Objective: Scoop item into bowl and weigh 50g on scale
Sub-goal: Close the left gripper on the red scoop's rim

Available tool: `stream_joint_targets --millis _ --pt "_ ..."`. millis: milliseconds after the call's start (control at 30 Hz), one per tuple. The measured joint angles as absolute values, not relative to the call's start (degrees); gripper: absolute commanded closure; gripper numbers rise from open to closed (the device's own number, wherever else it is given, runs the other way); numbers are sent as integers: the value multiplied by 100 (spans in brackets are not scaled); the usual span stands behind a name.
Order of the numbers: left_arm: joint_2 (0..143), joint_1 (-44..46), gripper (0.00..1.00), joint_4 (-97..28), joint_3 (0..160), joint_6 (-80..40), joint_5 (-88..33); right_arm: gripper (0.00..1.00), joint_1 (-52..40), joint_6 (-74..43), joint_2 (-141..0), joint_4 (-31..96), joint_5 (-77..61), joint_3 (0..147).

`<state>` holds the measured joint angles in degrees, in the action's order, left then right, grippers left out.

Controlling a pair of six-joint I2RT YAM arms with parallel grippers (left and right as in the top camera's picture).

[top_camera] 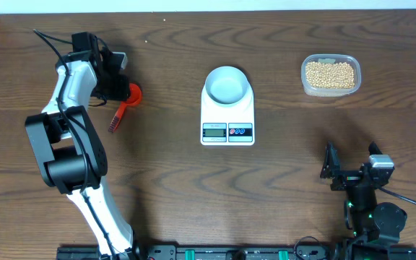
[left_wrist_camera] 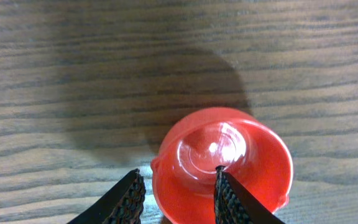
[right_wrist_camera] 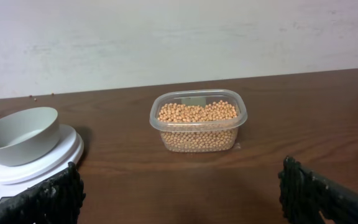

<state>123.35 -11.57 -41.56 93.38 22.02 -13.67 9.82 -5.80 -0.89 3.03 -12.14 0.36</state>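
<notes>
A red scoop (top_camera: pixel 131 94) lies on the table at far left, its handle (top_camera: pixel 115 117) pointing toward the front. My left gripper (top_camera: pixel 124 88) stands over its cup (left_wrist_camera: pixel 222 162). The jaws (left_wrist_camera: pixel 178 173) straddle the cup's near wall, closing: one finger inside the cup, the other just outside with a thin gap. The white bowl (top_camera: pixel 227 84) (right_wrist_camera: pixel 18 134) sits empty on the white scale (top_camera: pixel 227 115) (right_wrist_camera: pixel 36 165) at table centre. The tan beans (top_camera: pixel 330 74) (right_wrist_camera: pixel 197 121) fill a clear tub at back right. My right gripper (top_camera: pixel 352 155) (right_wrist_camera: pixel 180 167) is open and empty, near the front right.
The clear plastic tub (top_camera: pixel 354 85) (right_wrist_camera: pixel 241 112) stands right of the scale, near the back edge. A pale wall (right_wrist_camera: pixel 179 37) rises behind the table. A few stray beans (right_wrist_camera: pixel 33 98) lie near the far edge in the right wrist view.
</notes>
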Motion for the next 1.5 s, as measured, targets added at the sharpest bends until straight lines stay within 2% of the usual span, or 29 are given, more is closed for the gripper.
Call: stream_joint_targets --millis 733,1000,1067,1133,1500 --pt "12667 -1157 66 -3835 9338 2250 -1367 1 982 -580 -89 303 -1214 36" --pt "12667 -1157 81 -3765 9338 2231 -1369 1 982 -580 -89 303 -1214 36" --pt "12667 -1157 89 -3750 9338 2189 -1369 1 982 -580 -89 303 -1214 36" --pt "12667 -1157 92 -3726 9338 2117 -1369 1 982 -580 -89 303 -1214 36" --pt "12654 -1157 93 -3570 9338 1345 -1385 1 982 -580 -89 303 -1214 36"
